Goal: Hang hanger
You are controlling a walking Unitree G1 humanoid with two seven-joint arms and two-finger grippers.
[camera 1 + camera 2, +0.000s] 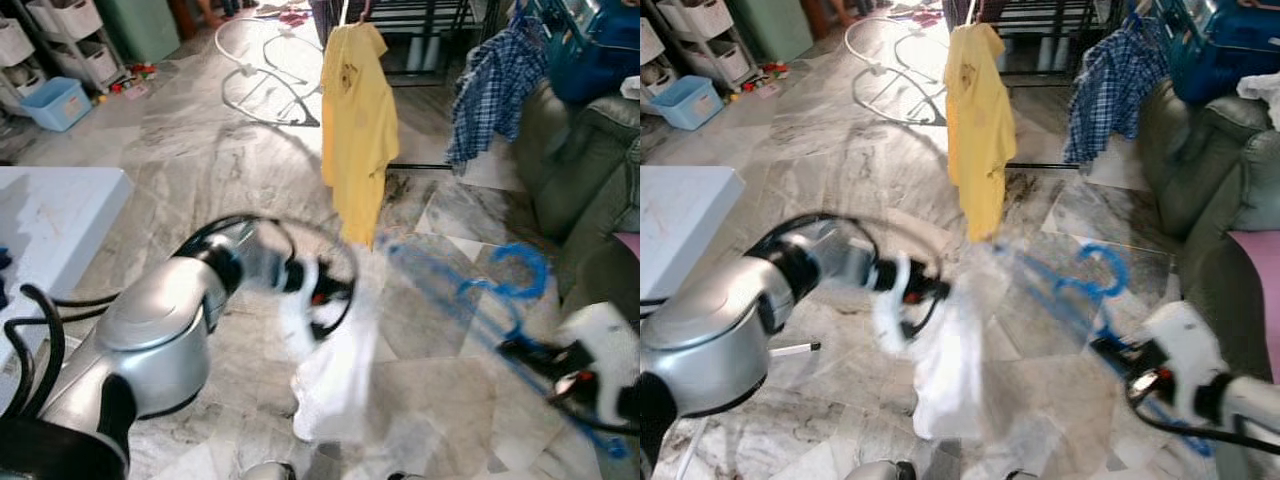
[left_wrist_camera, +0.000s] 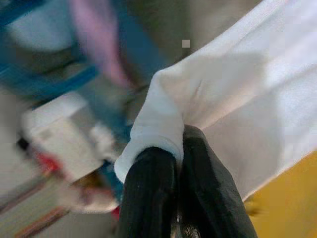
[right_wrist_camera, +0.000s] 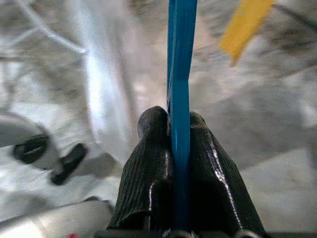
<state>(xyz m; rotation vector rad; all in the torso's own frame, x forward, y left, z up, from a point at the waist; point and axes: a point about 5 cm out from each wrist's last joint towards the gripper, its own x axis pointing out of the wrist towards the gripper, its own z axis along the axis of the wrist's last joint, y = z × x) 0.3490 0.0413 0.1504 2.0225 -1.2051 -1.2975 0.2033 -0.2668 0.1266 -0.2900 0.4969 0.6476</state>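
Note:
A blue plastic hanger [image 1: 470, 300] with its hook [image 1: 520, 270] hangs in mid-air over the marble floor, blurred by motion. My right gripper [image 3: 179, 124] is shut on the hanger's blue bar [image 3: 181, 74] at the lower right. A white garment [image 1: 335, 375] droops from my left gripper. My left gripper [image 2: 179, 144] is shut on a fold of this white cloth [image 2: 208, 94], at the centre of the head views [image 1: 320, 300].
A yellow shirt [image 1: 357, 130] and a blue plaid shirt [image 1: 492, 85] hang on a dark rack [image 1: 420, 30] ahead. A grey sofa [image 1: 590, 170] stands on the right. A white table [image 1: 50, 220] is on the left, with storage bins [image 1: 55, 100] beyond.

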